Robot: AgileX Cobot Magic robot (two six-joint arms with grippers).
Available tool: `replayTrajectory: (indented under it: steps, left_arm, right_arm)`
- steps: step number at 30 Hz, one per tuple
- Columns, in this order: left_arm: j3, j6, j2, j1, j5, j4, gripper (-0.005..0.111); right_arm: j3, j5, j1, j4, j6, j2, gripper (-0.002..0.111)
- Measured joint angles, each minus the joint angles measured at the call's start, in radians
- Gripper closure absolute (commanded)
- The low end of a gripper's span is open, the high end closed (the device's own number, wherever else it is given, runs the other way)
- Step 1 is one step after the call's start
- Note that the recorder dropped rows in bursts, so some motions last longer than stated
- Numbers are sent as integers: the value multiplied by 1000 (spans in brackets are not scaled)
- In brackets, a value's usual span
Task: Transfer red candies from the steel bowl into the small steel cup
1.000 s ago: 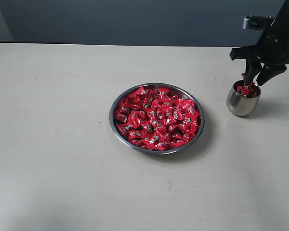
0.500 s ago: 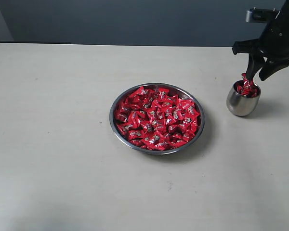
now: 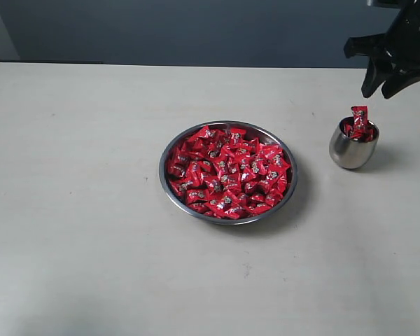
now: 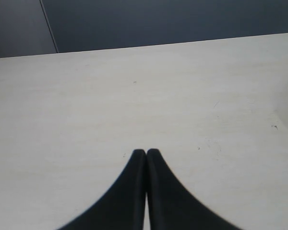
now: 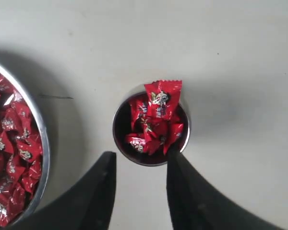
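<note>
The steel bowl [image 3: 162, 168] on the table [image 3: 77, 210] holds red candies [image 3: 227, 171], the small steel cup [image 3: 350, 154] to its right.

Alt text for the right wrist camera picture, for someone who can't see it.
A small steel cup holds several red candies, one poking over its rim. The open, empty right claw frames it, and the candy-filled steel bowl sits beside it.

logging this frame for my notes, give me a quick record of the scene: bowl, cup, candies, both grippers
steel bowl: mid-table, piled with red candies
small steel cup: right of the bowl in the exterior view, apart from it, holds several candies
top candy: pokes up past the cup's rim
right gripper: open, empty, above the cup, clear of it
left gripper: shut, empty, over bare table
</note>
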Motion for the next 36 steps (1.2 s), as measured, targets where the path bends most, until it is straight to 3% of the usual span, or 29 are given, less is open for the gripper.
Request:
replayTrajectory:
  steps: [7,9,13,19,28,36]
  left_arm:
    - [0,0,0,0,0,0,106]
    - [0,0,0,0,0,0,106]
    - [0,0,0,0,0,0,106]
    - [0,0,0,0,0,0,106]
    - [0,0,0,0,0,0,106]
    - [0,0,0,0,0,0,106]
  right_arm:
    - [0,0,0,0,0,-6,75]
    - [0,5,0,7,0,-6,81]
    - [0,10,0,22,0,-8,108]
    - [35,-73,0,52,0,-72,109]
    - [301,-373,7,84,-46,-359,109]
    - [535,-550,118,86,-71,-590,109]
